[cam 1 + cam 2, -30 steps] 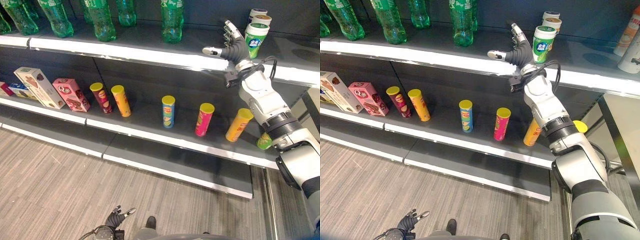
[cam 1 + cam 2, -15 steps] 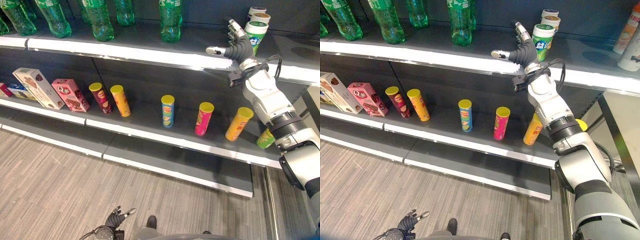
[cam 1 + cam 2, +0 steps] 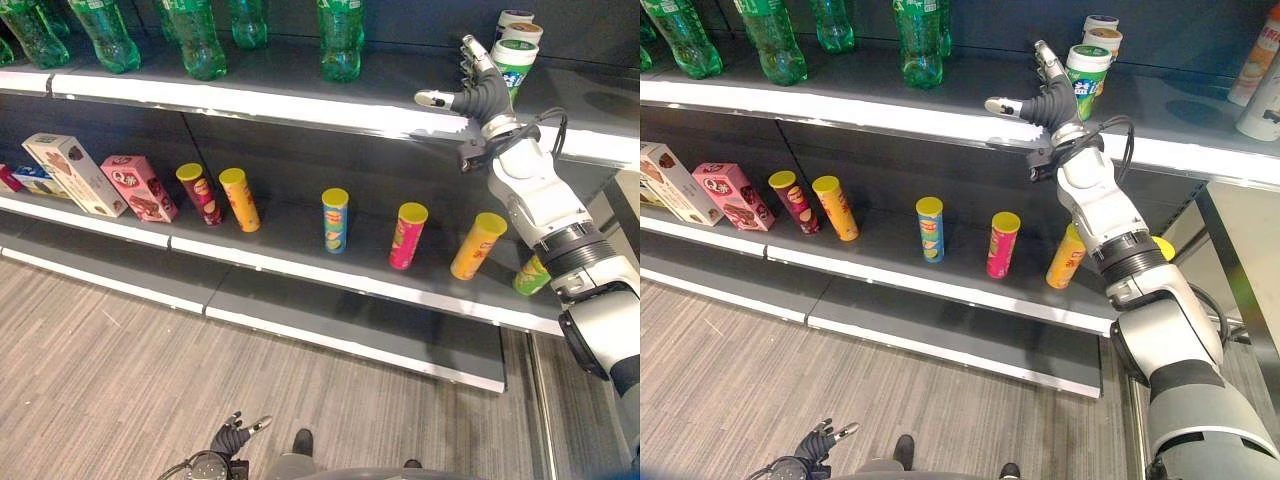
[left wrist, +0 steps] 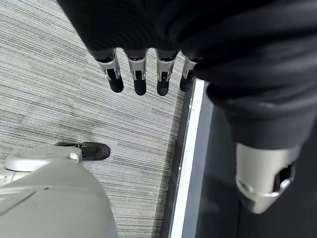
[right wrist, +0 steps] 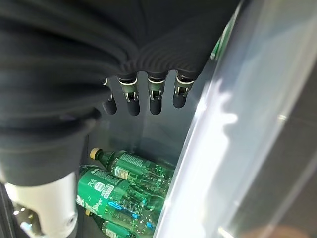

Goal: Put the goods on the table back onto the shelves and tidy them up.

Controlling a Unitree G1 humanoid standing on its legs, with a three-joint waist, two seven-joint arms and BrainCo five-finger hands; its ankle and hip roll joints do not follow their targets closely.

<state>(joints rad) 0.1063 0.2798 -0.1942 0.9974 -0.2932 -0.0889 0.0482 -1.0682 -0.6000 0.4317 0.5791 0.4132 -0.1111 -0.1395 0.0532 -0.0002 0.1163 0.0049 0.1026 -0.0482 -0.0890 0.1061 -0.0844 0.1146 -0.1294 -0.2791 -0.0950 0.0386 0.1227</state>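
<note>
Right hand (image 3: pixel 1048 98) up at the top shelf (image 3: pixel 890 105), just left of a white and green tub (image 3: pixel 1086 78) that stands first in a short row of tubs. Fingers (image 5: pixel 154 94) straight and spread, thumb out to the side, nothing held. Cannot tell whether the fingers touch the tub or only stand beside it.

Left hand (image 3: pixel 230 438) low by the floor, fingers relaxed and apart, empty, idle.

Top shelf: green bottles (image 3: pixel 340 35) upright in a loose group to the left.

Middle shelf (image 3: pixel 300 265): four boxes (image 3: pixel 140 187) standing at the left end, then crisp tubes. A dark red tube (image 3: pixel 200 193) and an orange tube (image 3: pixel 238 199) near each other, both upright. A blue tube (image 3: pixel 335 220) upright. A pink tube (image 3: pixel 408 236) upright. A yellow tube (image 3: pixel 477 246) upright. A small green tube (image 3: pixel 531 274) partly behind the right arm.

Judgement: the tub looks shelved, so this item seems done. No bench with goods is visible, so what remains to fetch cannot be told. Tidying is clearly left: tubes unevenly spaced.
</note>
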